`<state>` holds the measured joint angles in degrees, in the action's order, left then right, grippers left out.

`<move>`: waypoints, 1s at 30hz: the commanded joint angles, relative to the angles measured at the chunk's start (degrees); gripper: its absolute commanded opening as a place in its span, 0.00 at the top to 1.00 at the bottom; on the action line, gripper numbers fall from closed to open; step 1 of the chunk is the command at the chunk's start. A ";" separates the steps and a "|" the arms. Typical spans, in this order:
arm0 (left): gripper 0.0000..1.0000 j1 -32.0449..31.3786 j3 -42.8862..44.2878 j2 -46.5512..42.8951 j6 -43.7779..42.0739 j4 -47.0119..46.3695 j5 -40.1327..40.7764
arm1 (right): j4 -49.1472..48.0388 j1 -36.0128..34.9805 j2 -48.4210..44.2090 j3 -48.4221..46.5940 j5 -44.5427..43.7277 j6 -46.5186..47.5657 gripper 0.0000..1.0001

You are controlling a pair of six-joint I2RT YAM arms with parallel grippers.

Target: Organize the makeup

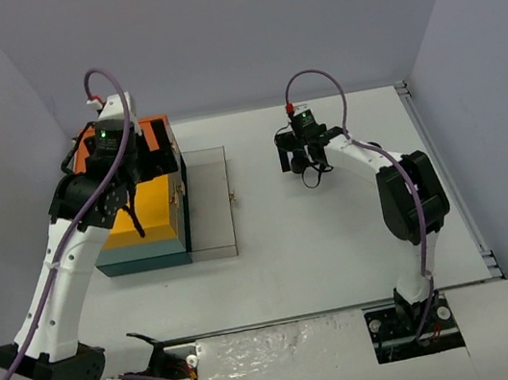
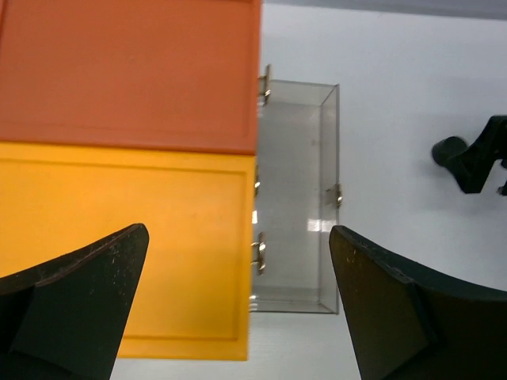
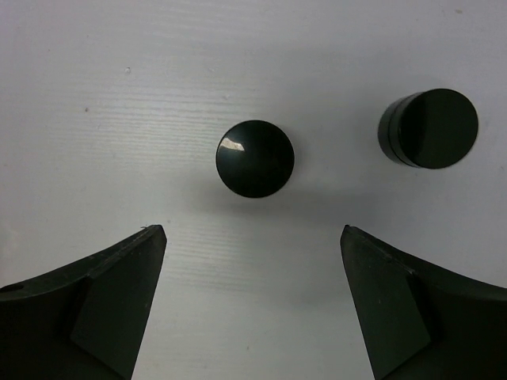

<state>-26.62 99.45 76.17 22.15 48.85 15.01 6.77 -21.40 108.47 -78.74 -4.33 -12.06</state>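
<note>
Two round black jars stand on the white table in the right wrist view, one (image 3: 255,158) just ahead of the gap between my fingers, the other (image 3: 429,128) to its right. My right gripper (image 3: 252,233) is open and empty above the table, short of the nearer jar; in the top view a jar shows between its fingers. My left gripper (image 2: 239,231) is open and empty, hovering over the orange-and-yellow box top (image 2: 127,237); it is also in the top view (image 1: 133,210). Brushes, sticks, puff and loop are out of view.
The big orange-topped teal box (image 1: 145,237) stands at the left. Its clear drawer is pulled out to the right, with a metal handle on its front (image 2: 337,194). The right arm's gripper (image 2: 479,154) shows far right in the left wrist view.
</note>
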 commanded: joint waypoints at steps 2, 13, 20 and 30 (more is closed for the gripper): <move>0.03 4.79 -8.57 -7.92 -2.48 1.61 -0.94 | -3.01 0.40 6.59 -6.57 -0.77 2.77 0.11; 0.03 6.50 -23.62 -21.19 -0.44 3.47 1.81 | -3.97 0.76 14.33 -10.82 -1.55 4.89 0.29; 0.03 6.67 -24.06 -23.47 -0.31 4.98 2.97 | -4.83 0.75 12.87 -8.47 -1.65 6.45 0.81; 0.03 6.76 -21.23 -21.76 -1.16 4.15 1.85 | -5.61 -11.60 -5.59 -4.41 7.38 16.06 1.00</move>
<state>-20.46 74.25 53.49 21.47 54.52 16.53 3.76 -24.41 116.50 -82.29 -2.75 -2.58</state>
